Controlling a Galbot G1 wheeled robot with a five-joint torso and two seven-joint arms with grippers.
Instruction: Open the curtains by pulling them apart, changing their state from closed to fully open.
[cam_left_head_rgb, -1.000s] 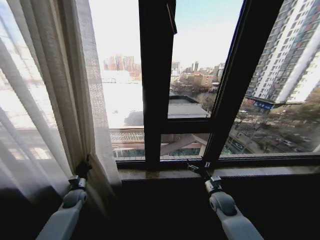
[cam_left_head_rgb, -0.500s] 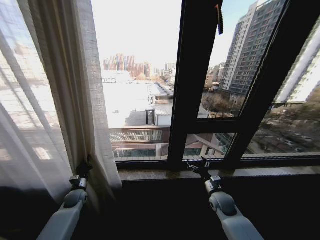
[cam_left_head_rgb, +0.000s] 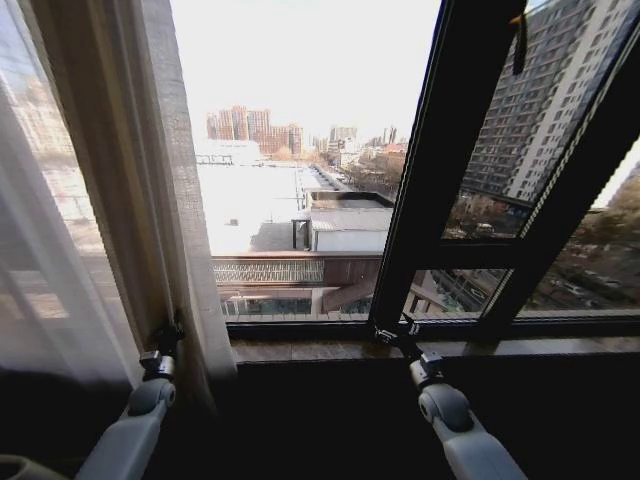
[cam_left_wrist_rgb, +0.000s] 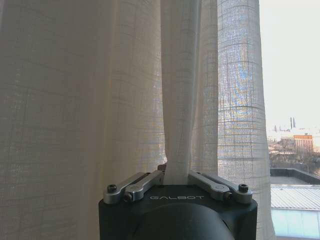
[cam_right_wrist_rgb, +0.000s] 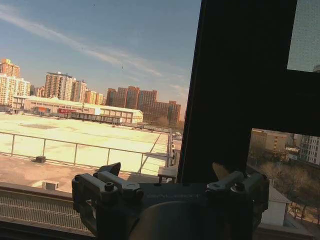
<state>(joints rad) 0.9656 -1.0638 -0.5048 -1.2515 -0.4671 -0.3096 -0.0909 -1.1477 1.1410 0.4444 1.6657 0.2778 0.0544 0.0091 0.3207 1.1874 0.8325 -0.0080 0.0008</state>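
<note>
Sheer white curtains (cam_left_head_rgb: 110, 200), vertically pleated, hang bunched at the window's left side, lower folds gathered near the sill. One pleat is pinched in the left hand (cam_left_wrist_rgb: 176, 176); pane to the right uncovered.

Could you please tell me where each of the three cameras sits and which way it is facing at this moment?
Head view: up on the head, facing the window frame; both arms show, left claw at the curtain, right claw by the sill.
Left wrist view: behind the left claw, facing the curtain pinched in it.
Right wrist view: behind the open right claw, facing outside.
Shared: the curtain; the window frame.
</note>
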